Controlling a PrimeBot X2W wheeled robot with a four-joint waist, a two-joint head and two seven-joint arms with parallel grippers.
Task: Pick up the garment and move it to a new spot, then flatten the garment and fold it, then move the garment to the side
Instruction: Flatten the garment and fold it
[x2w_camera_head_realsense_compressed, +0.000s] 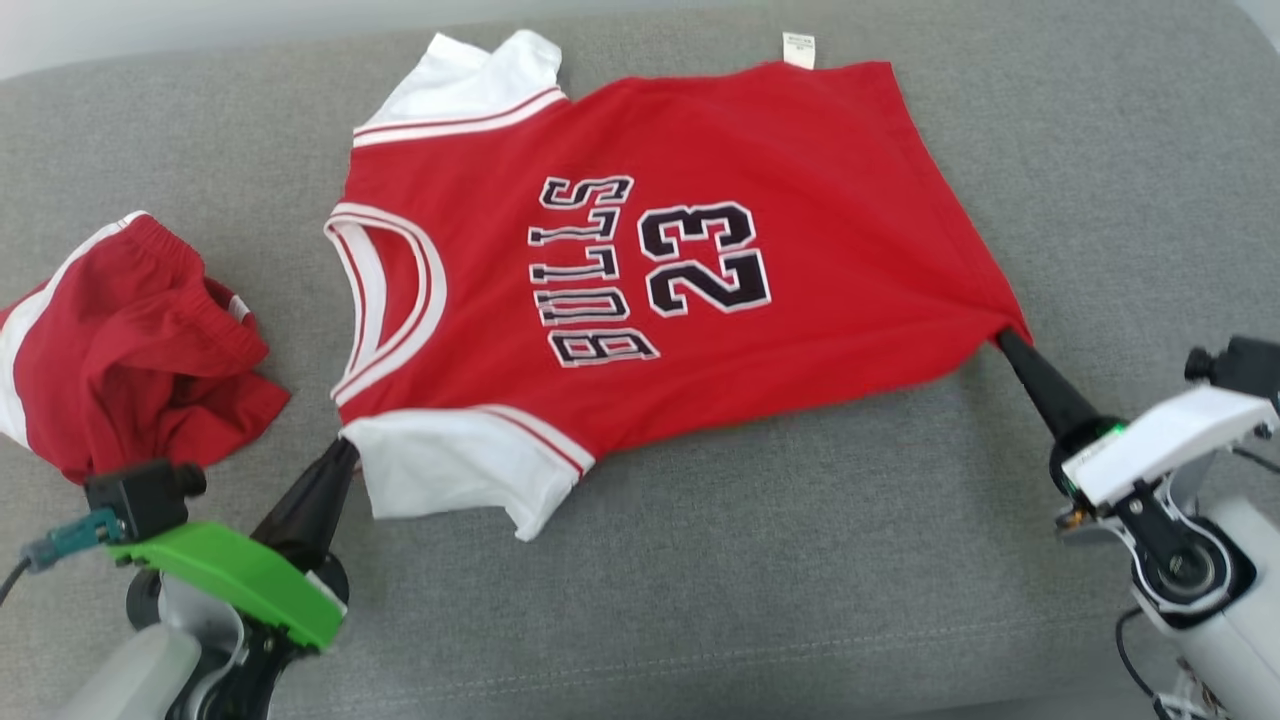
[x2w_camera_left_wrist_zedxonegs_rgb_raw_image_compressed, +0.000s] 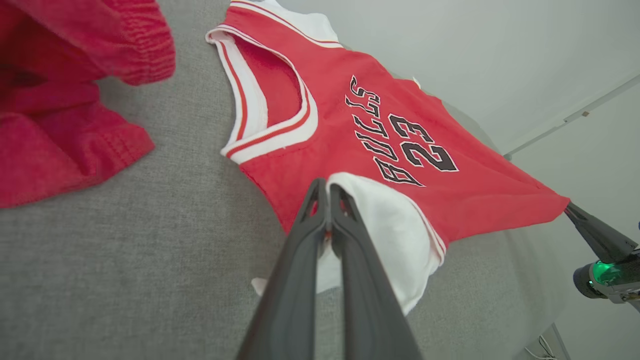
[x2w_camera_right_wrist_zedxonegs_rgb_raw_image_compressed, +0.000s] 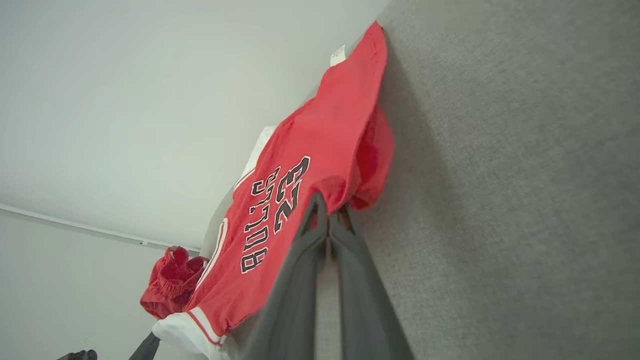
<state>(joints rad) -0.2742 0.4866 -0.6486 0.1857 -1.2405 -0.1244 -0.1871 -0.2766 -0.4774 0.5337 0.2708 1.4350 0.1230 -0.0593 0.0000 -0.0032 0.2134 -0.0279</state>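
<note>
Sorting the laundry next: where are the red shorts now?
In the head view the red shorts lie crumpled at the left on the grey cushion, apart from the jersey, beside its neckline.

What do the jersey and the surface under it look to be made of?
Jersey: soft knit cloth, matte red, perhaps cotton or polyester; it drapes and puckers at the pinched corners. Surface: grey woven upholstery, matte, with coarse weave and a stitched seam.
</note>
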